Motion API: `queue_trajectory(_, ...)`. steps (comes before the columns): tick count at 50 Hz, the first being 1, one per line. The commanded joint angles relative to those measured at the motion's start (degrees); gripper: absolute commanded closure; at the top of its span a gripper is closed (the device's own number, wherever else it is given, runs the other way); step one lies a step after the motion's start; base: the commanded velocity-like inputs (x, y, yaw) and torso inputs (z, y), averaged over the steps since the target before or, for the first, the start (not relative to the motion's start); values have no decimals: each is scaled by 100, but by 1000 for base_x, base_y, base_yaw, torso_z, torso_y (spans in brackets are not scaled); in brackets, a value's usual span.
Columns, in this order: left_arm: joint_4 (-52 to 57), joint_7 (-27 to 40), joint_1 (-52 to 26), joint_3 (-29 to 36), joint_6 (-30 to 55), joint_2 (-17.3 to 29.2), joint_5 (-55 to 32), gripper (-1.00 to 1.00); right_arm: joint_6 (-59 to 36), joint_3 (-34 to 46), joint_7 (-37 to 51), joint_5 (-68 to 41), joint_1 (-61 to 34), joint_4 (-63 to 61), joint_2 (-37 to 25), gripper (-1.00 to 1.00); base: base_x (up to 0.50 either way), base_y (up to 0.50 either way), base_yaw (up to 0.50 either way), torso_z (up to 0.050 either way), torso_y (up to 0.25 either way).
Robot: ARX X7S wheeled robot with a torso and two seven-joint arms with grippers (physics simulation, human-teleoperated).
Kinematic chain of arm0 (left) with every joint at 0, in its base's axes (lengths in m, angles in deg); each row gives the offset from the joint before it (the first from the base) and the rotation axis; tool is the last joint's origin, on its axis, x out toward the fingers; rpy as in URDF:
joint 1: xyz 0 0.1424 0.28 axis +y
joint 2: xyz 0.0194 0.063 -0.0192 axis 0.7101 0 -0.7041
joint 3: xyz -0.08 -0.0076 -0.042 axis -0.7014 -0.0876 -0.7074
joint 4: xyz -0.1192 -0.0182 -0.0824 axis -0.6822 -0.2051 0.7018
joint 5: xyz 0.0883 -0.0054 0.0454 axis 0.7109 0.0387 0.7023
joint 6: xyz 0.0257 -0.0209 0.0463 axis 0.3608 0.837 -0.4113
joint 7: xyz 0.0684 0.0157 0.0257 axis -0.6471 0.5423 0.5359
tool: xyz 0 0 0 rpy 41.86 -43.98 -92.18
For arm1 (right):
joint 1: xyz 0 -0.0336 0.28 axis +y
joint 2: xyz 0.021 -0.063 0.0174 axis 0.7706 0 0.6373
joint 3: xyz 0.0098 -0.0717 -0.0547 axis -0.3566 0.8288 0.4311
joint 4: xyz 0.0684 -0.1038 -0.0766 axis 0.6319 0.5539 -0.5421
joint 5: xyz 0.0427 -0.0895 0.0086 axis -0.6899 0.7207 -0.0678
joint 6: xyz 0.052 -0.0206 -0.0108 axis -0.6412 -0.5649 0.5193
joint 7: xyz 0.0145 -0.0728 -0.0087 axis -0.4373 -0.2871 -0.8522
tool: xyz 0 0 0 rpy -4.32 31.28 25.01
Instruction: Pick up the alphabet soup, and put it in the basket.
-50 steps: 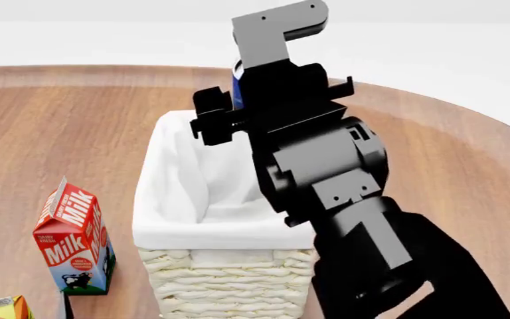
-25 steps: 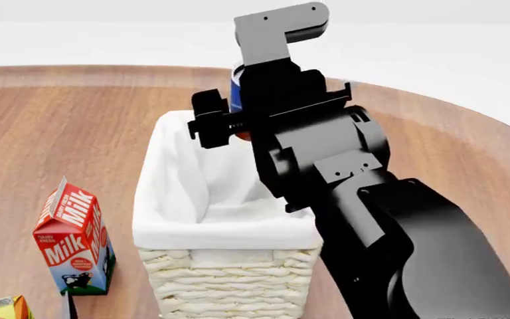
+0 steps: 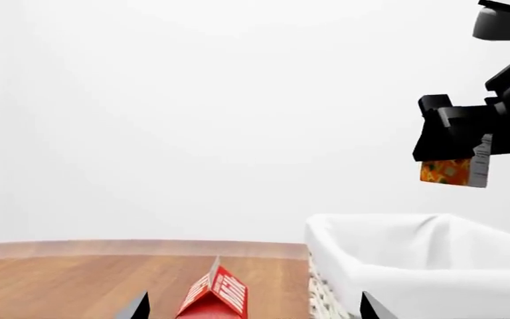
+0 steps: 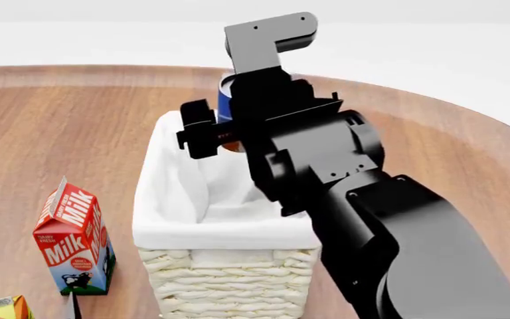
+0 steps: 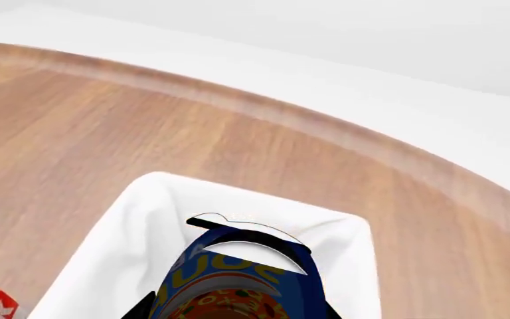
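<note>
Right arm hides most of the alphabet soup (image 4: 226, 100) in head view (only a blue sliver shows). Right gripper (image 4: 228, 123) pinches it above the basket (image 4: 224, 229). Left gripper (image 3: 250, 309): tips only, spread. Milk carton (image 4: 74, 242) stands left of basket.

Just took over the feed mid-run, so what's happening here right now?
The right gripper holds the small blue-labelled alphabet soup can in the air above the open top of the tall cream wicker basket with white cloth lining. The can is not yet inside. A red and blue milk carton stands on the round wooden table beside the basket. The left gripper is open, holding nothing.
</note>
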State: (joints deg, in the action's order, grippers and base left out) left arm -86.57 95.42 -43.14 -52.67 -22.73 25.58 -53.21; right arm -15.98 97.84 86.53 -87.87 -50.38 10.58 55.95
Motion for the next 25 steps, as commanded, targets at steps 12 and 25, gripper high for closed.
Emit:
queue_trajectory(12,88,210,22,-28,130,-13,214,-100,27,-14,26,253,-54,-239,2,100,0,0,0,0,-56)
queue_trajectory(25,92,192,34,-6,85,6,178,-100,9,-5,55,255,-94,-264,2,100,0,0,0,0,-143)
